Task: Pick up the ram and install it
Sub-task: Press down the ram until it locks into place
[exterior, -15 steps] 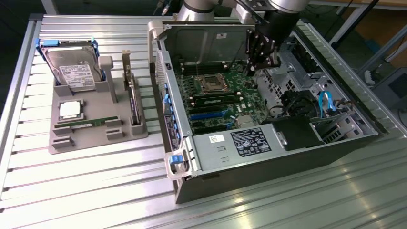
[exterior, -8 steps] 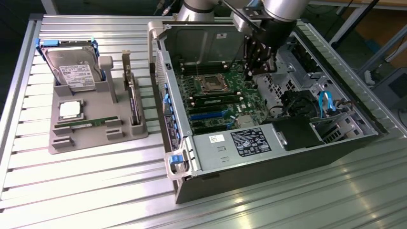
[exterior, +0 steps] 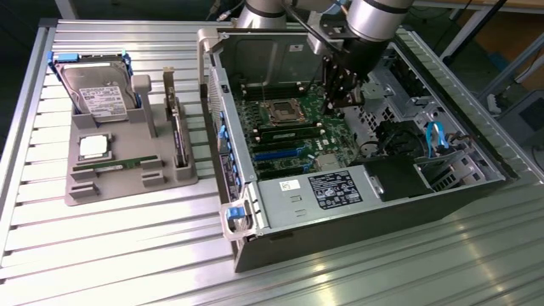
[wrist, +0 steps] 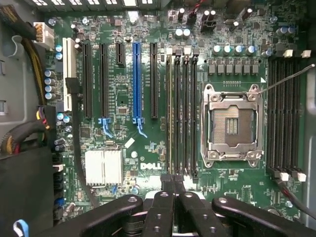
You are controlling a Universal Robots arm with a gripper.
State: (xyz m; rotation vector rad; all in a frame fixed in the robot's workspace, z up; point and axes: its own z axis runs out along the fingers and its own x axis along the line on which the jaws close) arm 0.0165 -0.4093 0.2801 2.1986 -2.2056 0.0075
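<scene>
Gripper [exterior: 344, 95] hung inside the open computer case [exterior: 442, 191], fingers [wrist: 168, 185] pinched together, nothing visibly between them. Wrist view gave the motherboard [wrist: 123, 143] close up: one ram [wrist: 170, 113] stick seated in the slot bank beside the empty CPU socket [wrist: 231, 126]. Exterior view alone caught the grey parts tray [exterior: 127, 182], another ram stick [exterior: 116, 165] lying flat near the processor chip [exterior: 93, 146].

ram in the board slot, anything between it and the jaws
Nothing visible. The ram stands in the slot of its bank farthest from the socket. The shut jaws hang right over one end of it. Whether they touch it cannot be told.
</scene>
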